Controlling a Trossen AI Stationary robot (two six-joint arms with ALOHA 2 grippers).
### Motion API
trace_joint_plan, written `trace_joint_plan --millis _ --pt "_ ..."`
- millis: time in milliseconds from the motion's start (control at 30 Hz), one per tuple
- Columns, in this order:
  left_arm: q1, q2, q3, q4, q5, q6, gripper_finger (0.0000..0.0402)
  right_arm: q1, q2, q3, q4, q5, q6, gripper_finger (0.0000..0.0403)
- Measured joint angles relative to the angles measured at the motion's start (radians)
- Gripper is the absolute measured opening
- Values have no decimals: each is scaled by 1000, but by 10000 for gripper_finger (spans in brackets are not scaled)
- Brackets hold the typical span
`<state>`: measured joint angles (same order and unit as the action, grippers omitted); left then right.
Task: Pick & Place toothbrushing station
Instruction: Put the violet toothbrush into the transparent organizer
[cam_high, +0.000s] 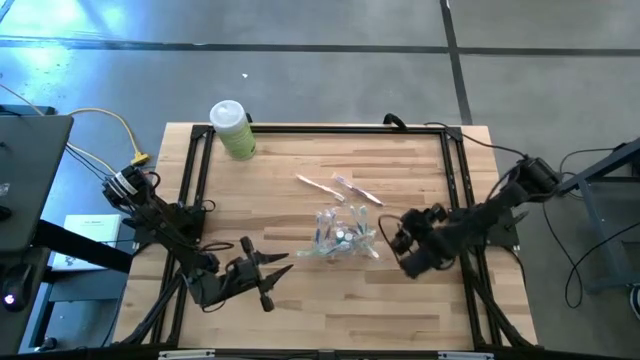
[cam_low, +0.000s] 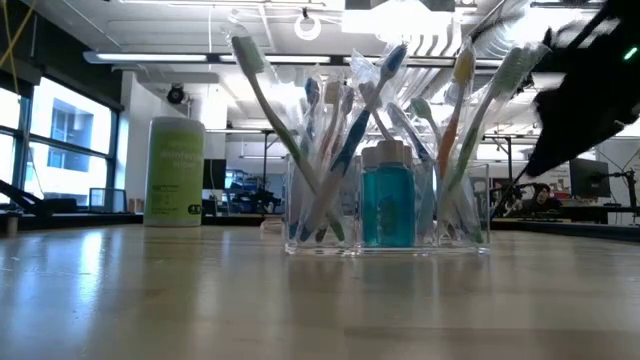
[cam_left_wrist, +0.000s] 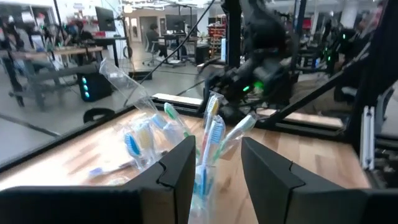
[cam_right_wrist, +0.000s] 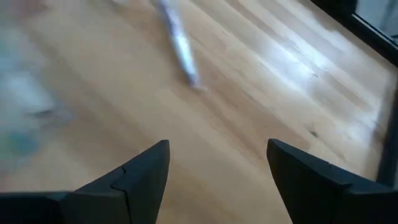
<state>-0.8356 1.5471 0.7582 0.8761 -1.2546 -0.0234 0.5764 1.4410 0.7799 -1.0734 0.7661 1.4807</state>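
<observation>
Wooden table (cam_high: 300, 300), toothbrushes (cam_low: 345, 140) roughly upright

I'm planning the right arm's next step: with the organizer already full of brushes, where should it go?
Probably swing the right pincer toward the loose toothbrushes lying on the table beyond the clear organizer. It is open and holds nothing, and it sits beside the organizer. The left pincer waits near the table's front, also holding nothing.
</observation>
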Motion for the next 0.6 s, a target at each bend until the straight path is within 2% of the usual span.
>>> trace_joint_plan --millis 133,333,433,600 --pt "0 0 0 -4 0 -42 126 -127 0 -64 177 -2 -182 262" --pt "0 0 0 -8 1 -44 126 -263 0 -117 577 -47 -579 262" --pt "0 0 0 -10 1 -45 126 -331 1 -128 665 -93 -691 262" --pt "-5 1 0 -33 7 -46 126 -440 6 -167 723 -140 -775 262"
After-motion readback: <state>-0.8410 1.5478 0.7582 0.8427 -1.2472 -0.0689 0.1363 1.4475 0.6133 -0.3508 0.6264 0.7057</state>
